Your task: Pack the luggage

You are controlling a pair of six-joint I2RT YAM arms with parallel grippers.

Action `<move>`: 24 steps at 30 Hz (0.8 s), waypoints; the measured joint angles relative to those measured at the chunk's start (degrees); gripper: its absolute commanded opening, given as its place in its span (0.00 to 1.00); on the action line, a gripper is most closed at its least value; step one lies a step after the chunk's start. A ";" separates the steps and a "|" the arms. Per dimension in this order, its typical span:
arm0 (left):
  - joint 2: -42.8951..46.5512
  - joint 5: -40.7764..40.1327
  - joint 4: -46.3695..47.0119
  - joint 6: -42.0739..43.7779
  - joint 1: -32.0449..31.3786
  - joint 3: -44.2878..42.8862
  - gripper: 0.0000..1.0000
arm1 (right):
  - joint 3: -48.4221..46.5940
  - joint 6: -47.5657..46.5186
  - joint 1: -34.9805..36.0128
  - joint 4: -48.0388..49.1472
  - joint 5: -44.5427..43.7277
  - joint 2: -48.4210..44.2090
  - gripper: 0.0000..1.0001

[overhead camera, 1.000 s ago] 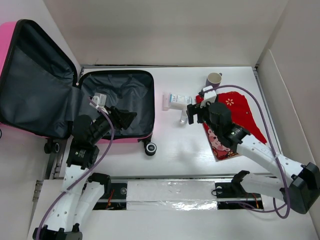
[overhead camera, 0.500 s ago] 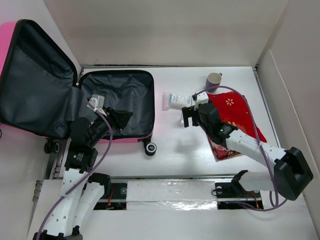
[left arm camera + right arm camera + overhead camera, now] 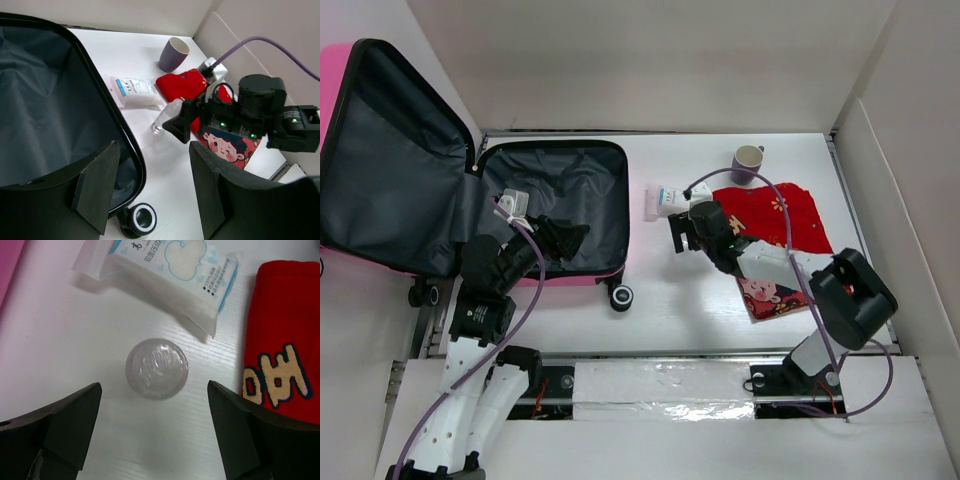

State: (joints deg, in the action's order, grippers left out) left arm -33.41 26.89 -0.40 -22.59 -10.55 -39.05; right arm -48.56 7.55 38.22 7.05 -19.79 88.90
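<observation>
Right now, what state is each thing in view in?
luggage, lid open.
tissue pack, lying flat on table.
clear bottle, on table, ungripped.
mug, upright.
red cloth, lying on table.
left end effector, open, empty.
right end effector, open, straddling clear bottle.

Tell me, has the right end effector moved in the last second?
Yes. In the top view the right end effector has shifted left, away from the red cloth and toward the luggage, and now hangs open over the clear bottle.
</observation>
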 measured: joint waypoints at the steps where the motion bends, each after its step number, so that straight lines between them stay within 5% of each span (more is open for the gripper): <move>1: 0.00 0.02 0.00 0.00 0.00 0.02 0.55 | -0.72 -0.04 -0.17 0.85 0.07 1.46 0.87; 4: 0.00 0.02 0.00 0.00 0.00 0.00 0.54 | -2.14 -0.24 -0.74 3.80 0.28 5.18 0.79; 8: 0.00 0.04 0.02 0.00 0.00 0.02 0.54 | -2.40 -0.79 -1.68 6.84 0.33 7.93 0.46; 11: 0.00 0.07 0.02 0.00 0.00 0.00 0.53 | -2.40 -1.03 -2.16 7.63 0.42 8.04 0.33; 19: -0.02 0.46 0.11 -0.02 0.00 0.00 0.53 | -3.21 -4.55 1.60 3.80 0.52 -3.93 0.35; 24: 0.00 0.50 0.07 -0.02 0.00 0.00 0.53 | -11.47 -5.66 6.80 3.45 6.73 -8.26 0.35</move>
State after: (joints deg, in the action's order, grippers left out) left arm -33.41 27.40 -0.34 -22.61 -10.55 -39.05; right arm -60.03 1.89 45.01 10.50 -13.06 80.64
